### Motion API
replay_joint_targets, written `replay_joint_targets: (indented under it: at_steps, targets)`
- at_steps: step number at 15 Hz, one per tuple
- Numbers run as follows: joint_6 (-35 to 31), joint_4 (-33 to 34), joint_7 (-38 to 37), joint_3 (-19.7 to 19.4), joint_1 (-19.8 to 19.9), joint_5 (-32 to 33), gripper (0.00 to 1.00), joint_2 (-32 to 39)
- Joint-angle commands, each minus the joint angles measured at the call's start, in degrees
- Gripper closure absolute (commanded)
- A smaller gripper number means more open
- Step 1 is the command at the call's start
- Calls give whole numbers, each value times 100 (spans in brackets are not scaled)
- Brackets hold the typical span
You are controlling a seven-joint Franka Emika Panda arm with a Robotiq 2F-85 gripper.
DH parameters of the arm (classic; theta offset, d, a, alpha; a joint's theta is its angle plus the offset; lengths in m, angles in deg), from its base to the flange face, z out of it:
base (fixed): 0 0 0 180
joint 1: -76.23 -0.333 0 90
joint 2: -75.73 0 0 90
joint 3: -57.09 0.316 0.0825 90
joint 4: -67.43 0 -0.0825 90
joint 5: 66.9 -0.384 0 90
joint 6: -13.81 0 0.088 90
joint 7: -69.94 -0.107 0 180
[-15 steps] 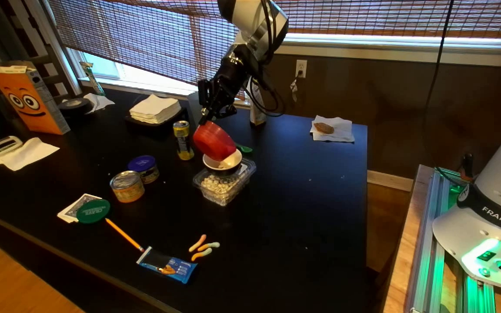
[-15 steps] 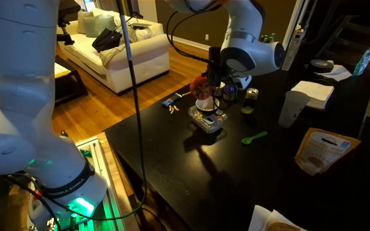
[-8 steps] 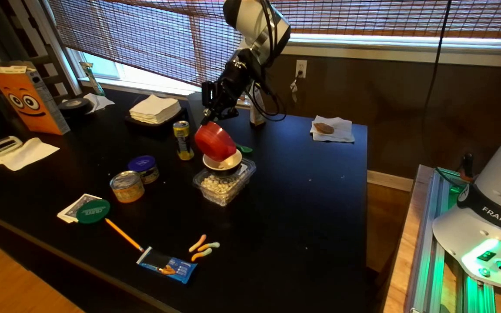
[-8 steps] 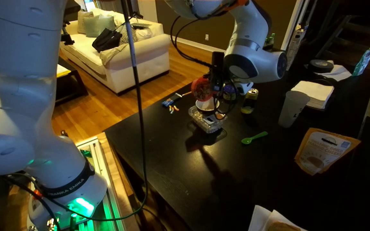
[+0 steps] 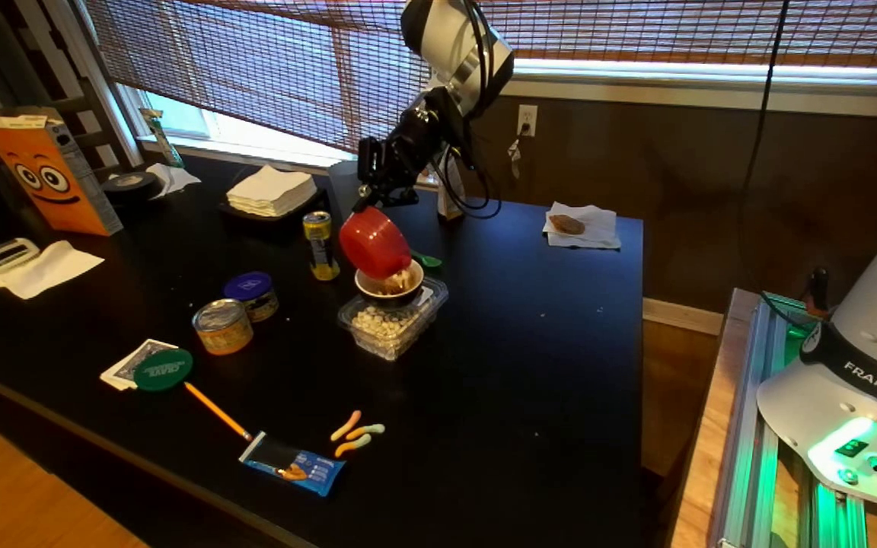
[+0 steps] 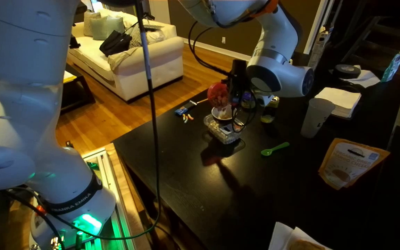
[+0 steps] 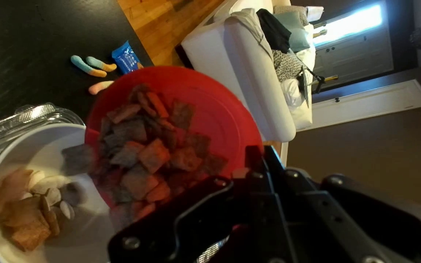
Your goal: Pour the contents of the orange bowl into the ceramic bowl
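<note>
- The tool [image 7: 263, 155] is clamped on the orange bowl [image 7: 210, 117], mid-frame.
- Square pieces [image 7: 154, 157] could be spilled past the ceramic bowl [image 7: 79, 230], lower left, by hasty tipping.

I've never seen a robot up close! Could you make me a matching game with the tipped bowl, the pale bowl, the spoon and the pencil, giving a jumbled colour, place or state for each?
1. Red-orange bowl
2. Ceramic bowl
3. Spoon
4. Pencil

A. Green
B. Pale inside, with brown and whitish pieces in it
C. Lying between the green disc and the blue snack packet
D. Tilted, gripped in the claw

Right pairs: 1-D, 2-B, 3-A, 4-C.
</note>
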Motion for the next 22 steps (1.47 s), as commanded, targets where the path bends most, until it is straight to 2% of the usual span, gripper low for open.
replay_joint_targets:
  at_steps: [1,8,13,22]
  targets:
    - [327,195,166,-56,42,-248,99,162]
    - [589,342,334,-68,79,-330,99,321]
    - [403,173,262,-179,-65,-207,96,206]
    - [578,265,388,-137,15,-296,99,308]
